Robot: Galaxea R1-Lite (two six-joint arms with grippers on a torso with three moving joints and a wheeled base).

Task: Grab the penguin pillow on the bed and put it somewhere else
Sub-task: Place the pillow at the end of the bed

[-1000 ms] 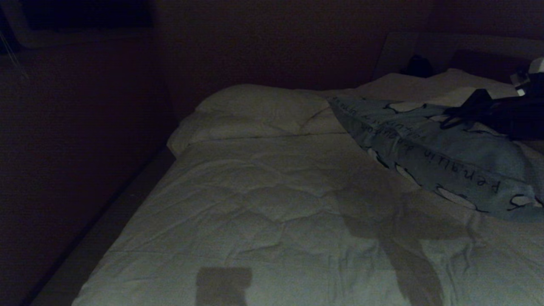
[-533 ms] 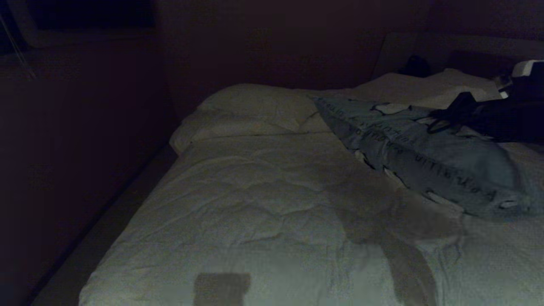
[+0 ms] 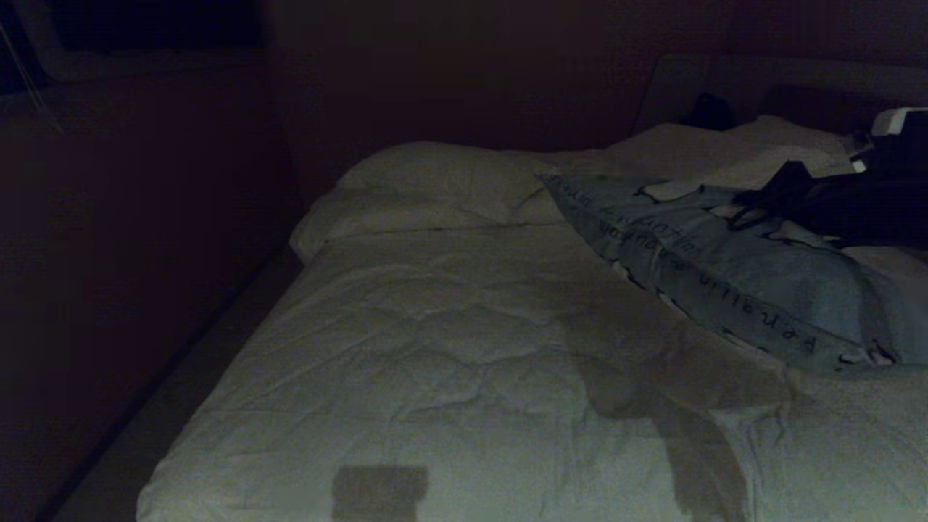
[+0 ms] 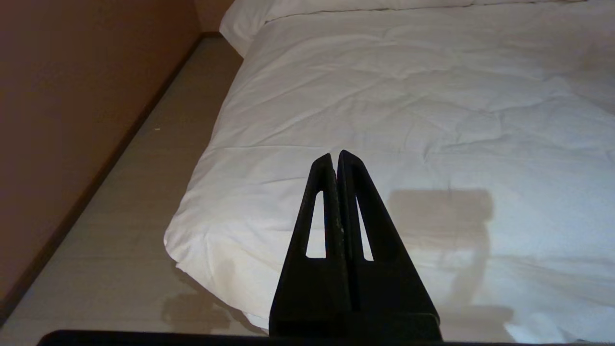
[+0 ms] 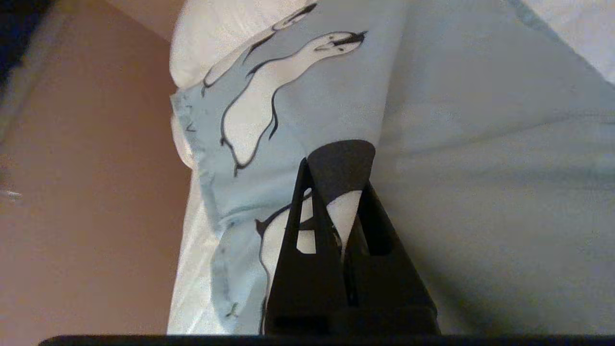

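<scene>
Grey-blue penguin pillow (image 3: 732, 268), pinched in clenched right gripper (image 5: 336, 192), has shifted left across bed (image 3: 449, 362): relocation under way.

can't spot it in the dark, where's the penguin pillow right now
In the head view the penguin pillow lies on the bed's right side, just right of a white pillow, its upper edge pinched in the right tool.

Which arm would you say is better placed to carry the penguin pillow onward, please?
The right: the right gripper is shut on the penguin pillow, while the left gripper hangs shut by the bed's near corner.
</scene>
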